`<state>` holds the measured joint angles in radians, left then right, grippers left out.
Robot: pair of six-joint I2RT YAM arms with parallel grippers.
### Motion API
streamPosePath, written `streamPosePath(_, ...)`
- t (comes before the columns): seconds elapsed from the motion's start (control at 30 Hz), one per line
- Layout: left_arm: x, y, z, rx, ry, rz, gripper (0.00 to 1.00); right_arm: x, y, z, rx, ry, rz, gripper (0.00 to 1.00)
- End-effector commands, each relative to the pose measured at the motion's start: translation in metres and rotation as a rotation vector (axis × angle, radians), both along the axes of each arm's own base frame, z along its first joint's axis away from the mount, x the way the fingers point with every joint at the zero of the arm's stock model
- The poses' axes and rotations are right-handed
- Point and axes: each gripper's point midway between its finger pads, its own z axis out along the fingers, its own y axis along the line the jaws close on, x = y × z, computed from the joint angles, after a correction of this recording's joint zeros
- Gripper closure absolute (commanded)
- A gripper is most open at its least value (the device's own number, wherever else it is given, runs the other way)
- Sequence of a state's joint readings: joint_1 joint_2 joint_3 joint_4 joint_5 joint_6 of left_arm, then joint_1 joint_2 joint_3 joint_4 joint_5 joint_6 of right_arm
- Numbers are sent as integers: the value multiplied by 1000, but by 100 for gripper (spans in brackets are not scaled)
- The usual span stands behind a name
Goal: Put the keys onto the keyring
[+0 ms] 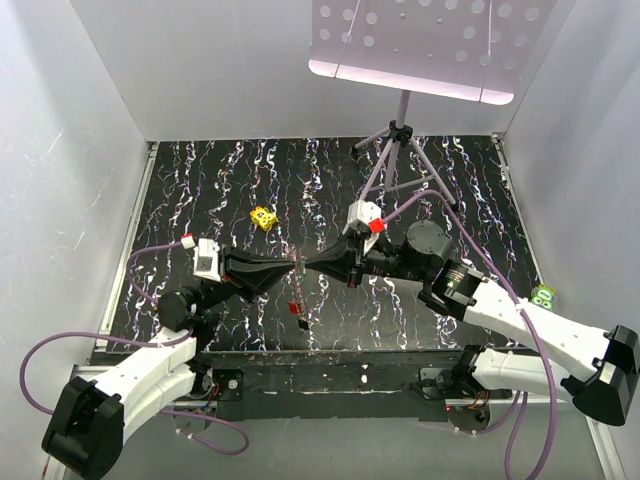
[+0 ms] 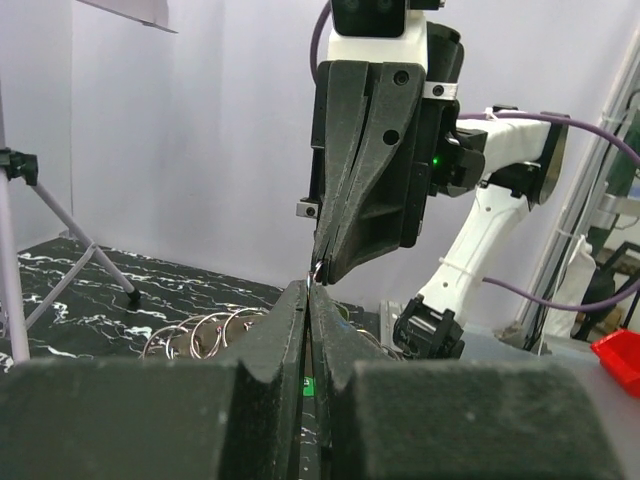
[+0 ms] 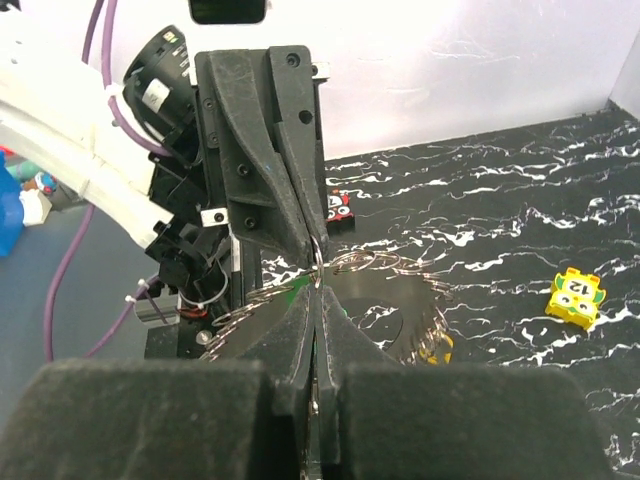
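Observation:
My left gripper and right gripper meet tip to tip above the middle of the mat. Both are shut. Between the tips stands the keyring, a thin silvery ring seen edge-on, pinched from both sides. In the left wrist view it shows as a small loop at the right gripper's tips, just above my left gripper. A green bit, like a key's head, shows in the gap of the left jaws; whether it is held I cannot tell. A red bit and a black bit hang below the meeting point.
Silvery loops sit along the rim of a dark disc that hangs from my grippers. A yellow block sits behind the left gripper. A red block sits near the mat's edge, a green block off the mat at right. The grey tripod stands at the back.

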<state>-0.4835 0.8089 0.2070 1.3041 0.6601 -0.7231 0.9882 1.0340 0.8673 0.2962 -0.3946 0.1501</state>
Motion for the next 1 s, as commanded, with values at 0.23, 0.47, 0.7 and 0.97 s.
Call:
streamPosePath(0.23,-49,7,50,-30,-394,-70,100,-36,-15,24,95,-301,170,99)
streamPosePath(0.47,-50,6,52,-24,-418,-71,100,-37,-18,28,108,-315,165,99)
streamPosePath(0.7,-53,7,56,-28,-435,-71,100,-29,-15,33,117,-237,124,99)
streamPosePath(0.97,-53,8,56,-31,-439,-64,100,-24,-13,35,117,-183,94,99)
